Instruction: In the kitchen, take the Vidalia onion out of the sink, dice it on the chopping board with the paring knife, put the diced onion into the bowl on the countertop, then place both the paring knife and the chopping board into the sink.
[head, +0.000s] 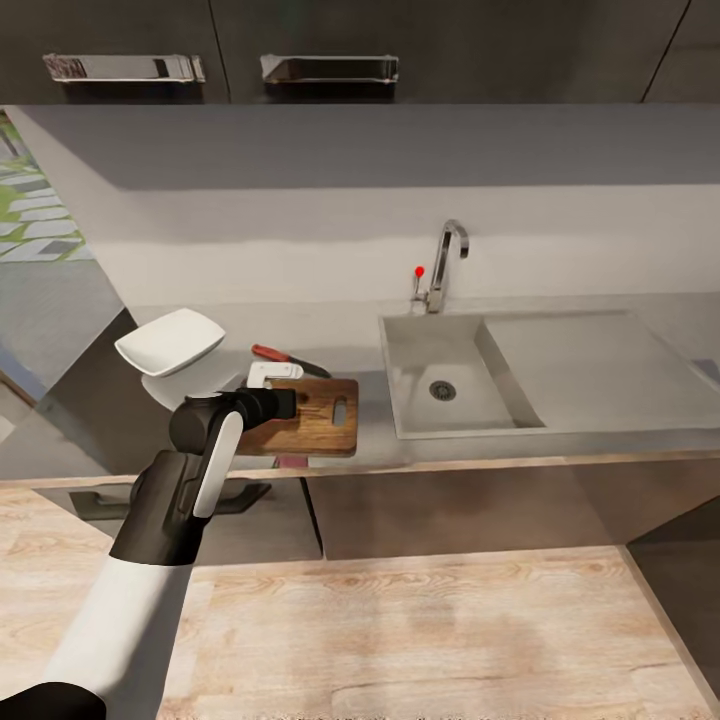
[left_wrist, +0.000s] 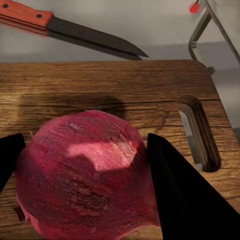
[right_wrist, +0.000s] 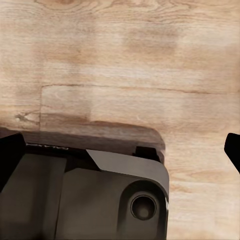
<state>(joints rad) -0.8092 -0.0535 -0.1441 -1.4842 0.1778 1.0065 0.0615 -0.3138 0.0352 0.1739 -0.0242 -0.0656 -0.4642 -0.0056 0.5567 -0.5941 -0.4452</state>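
Note:
A dark red-purple Vidalia onion (left_wrist: 90, 185) sits between the two black fingers of my left gripper (left_wrist: 84, 140), which is shut on it just over the chopping board (left_wrist: 100, 85). In the head view that gripper (head: 288, 404) reaches over the left end of the brown board (head: 325, 415), and the arm hides the onion. The red-handled paring knife (head: 288, 358) lies on the countertop (head: 560, 445) just behind the board; its blade (left_wrist: 100, 40) points toward the sink (head: 420, 350). The white bowl (head: 170, 340) stands left of the board. My right gripper (right_wrist: 120, 150) is open over the floor.
The curved chrome tap (head: 447, 262) with its red-tipped lever stands behind the basin, and the drainboard wing (head: 600, 365) stretches to the right. Dark upper cabinets (head: 300, 50) hang above. Wood floor (head: 420, 630) lies in front of the counter. The robot's dark base (right_wrist: 90, 195) is below the right gripper.

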